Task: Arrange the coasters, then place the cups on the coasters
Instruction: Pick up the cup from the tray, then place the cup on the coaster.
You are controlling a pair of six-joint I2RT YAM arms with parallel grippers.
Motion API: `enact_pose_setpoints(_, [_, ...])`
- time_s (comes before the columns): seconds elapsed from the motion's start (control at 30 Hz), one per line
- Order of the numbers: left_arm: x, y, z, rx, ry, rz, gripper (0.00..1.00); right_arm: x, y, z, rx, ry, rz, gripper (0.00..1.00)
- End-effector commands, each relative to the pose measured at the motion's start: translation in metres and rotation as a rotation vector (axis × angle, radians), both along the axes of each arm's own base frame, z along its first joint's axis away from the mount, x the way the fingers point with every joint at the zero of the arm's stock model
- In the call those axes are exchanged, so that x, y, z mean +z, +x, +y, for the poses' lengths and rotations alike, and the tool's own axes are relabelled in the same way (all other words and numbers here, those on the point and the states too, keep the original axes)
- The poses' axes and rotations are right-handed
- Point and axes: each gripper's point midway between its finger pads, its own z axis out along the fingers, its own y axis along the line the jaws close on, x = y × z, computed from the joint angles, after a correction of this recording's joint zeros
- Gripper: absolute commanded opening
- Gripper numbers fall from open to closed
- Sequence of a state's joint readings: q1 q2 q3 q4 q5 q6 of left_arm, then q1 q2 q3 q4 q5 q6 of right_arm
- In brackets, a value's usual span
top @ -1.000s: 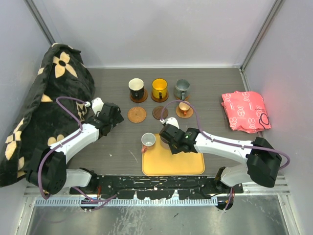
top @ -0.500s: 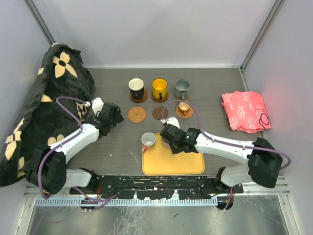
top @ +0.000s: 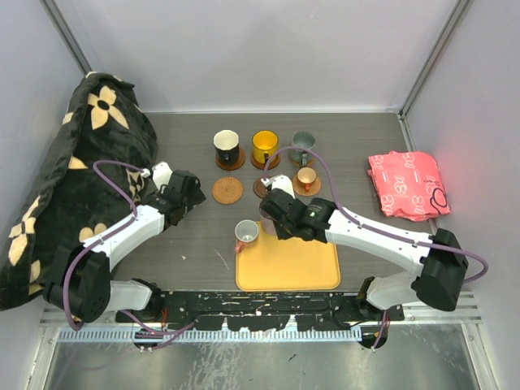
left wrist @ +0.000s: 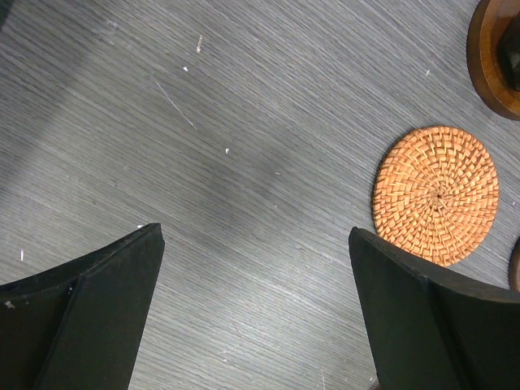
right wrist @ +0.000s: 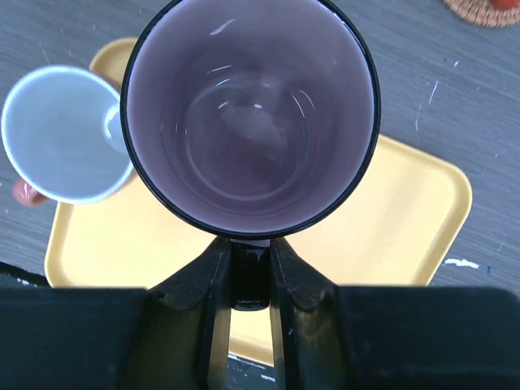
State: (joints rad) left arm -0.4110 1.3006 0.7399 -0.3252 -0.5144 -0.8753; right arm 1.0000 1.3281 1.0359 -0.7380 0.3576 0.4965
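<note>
My right gripper (right wrist: 250,280) is shut on the handle of the purple-grey cup (right wrist: 250,114), held upright above the far edge of the yellow tray (right wrist: 398,219). In the top view this gripper (top: 274,205) hangs just short of a dark coaster (top: 262,188). The white cup (top: 245,233) stands at the tray's far left corner. In the back row, the black-and-cream cup (top: 227,146) and the orange-yellow cup (top: 264,146) sit on coasters, with the grey-green cup (top: 303,145) beside them. A small brown cup (top: 305,175) sits on another. The woven coaster (left wrist: 437,193) lies bare, right of my open left gripper (left wrist: 256,309).
A black blanket with cream flowers (top: 73,187) is heaped along the left side. A folded pink cloth (top: 406,183) lies at the right. The yellow tray (top: 288,264) sits at the near edge between the arm bases.
My right arm has carried the purple-grey cup away from the tray's middle, farther back toward the dark coaster. The left arm has not moved.
</note>
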Motion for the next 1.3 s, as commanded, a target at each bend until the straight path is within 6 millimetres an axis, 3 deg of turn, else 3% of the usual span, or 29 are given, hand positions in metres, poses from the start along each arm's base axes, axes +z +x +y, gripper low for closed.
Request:
enact_pose_setpoints(0.0, [0.012, 0.009, -0.001, 0.005, -0.009, -0.055, 0.98, 0.03, 0.036, 0.013, -0.049, 0.018, -0.129, 0.01])
enact_pose_setpoints(0.27, [0.013, 0.009, -0.001, 0.006, -0.01, -0.058, 0.98, 0.027, 0.072, 0.014, -0.136, -0.016, -0.194, 0.01])
enact_pose_setpoints(0.77, [0.013, 0.01, -0.001, 0.004, -0.013, -0.056, 0.98, 0.042, 0.123, 0.035, -0.24, 0.13, -0.378, 0.01])
enact_pose_setpoints(1.27, [0.01, 0.01, -0.002, 0.003, -0.011, -0.051, 0.98, 0.013, 0.155, 0.049, -0.277, 0.132, -0.398, 0.01])
